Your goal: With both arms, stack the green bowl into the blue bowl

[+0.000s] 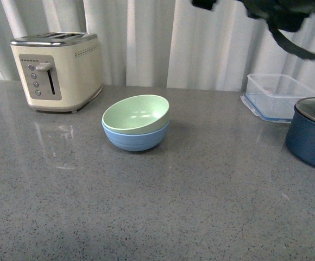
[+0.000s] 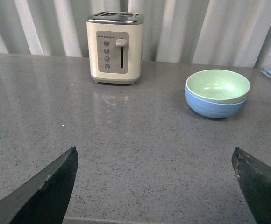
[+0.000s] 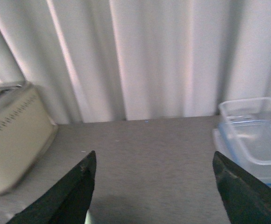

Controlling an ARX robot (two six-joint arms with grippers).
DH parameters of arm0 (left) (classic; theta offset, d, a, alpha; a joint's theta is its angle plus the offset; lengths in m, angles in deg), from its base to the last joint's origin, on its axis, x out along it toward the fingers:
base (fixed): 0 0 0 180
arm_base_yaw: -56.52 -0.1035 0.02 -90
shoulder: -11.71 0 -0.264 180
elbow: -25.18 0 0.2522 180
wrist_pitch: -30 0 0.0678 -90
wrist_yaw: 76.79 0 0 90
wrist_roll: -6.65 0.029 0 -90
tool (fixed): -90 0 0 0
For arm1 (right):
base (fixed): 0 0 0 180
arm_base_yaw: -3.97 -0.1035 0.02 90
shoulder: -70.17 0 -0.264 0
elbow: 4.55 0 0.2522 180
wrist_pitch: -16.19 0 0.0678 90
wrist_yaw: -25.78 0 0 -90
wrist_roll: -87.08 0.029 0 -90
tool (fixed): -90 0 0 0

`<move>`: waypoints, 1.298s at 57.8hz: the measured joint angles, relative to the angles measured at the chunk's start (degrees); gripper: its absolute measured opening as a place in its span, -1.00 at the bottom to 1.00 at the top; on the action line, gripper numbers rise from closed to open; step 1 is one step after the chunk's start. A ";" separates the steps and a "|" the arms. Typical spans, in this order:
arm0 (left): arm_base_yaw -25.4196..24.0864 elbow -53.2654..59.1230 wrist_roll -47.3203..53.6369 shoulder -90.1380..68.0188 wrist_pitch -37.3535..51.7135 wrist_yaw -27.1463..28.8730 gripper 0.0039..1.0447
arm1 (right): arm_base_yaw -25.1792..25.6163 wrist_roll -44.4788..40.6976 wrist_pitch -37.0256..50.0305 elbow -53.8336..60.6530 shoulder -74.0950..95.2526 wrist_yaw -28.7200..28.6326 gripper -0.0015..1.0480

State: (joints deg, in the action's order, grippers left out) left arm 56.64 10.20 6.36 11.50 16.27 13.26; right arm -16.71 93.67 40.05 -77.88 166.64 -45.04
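The pale mint-green round matte bowl (image 1: 136, 114) sits nested inside the light sky-blue round bowl (image 1: 135, 138) with faint ridges near its base, tilted a little so its rim rides higher on the far right side. The stacked pair stands on the grey speckled stone countertop (image 1: 146, 206), near the middle of the front view and slightly left of centre. In the left wrist view the same green bowl (image 2: 217, 85) rests in the blue bowl (image 2: 213, 106), well apart from the gripper.

To the left of the bowls, near but not touching, stands a cream two-slot toaster with a chrome top (image 1: 57, 70), its lever and buttons facing the camera. At the right edge of the counter a clear plastic food container with a blue-edged lid (image 1: 277, 97) lies beside a dark navy pot with a glass lid (image 1: 312, 132). White pleated curtains (image 1: 201, 43) hang behind the counter.

The left gripper (image 2: 156, 186) hovers low over bare countertop with its dark fingers spread wide and nothing between them. The right gripper (image 3: 156, 191) is likewise spread wide and empty, facing the curtain, the toaster's side and the container. Part of the black right arm (image 1: 288, 22) shows at the top right of the front view
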 joint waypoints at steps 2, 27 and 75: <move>0.00 0.00 0.00 0.04 0.00 0.04 0.87 | 1.09 -2.10 3.26 5.11 -1.84 -0.50 0.13; 0.00 0.00 0.00 0.04 0.00 0.00 0.87 | 10.16 -6.43 13.59 37.05 -22.03 -9.29 -0.98; 0.00 0.00 0.00 0.02 0.00 0.02 0.87 | 20.55 -6.43 4.24 58.75 -52.52 -18.91 -0.98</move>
State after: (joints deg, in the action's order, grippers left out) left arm 56.64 10.20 6.36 11.52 16.27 13.28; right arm 3.83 87.25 44.29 -19.13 114.11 -63.95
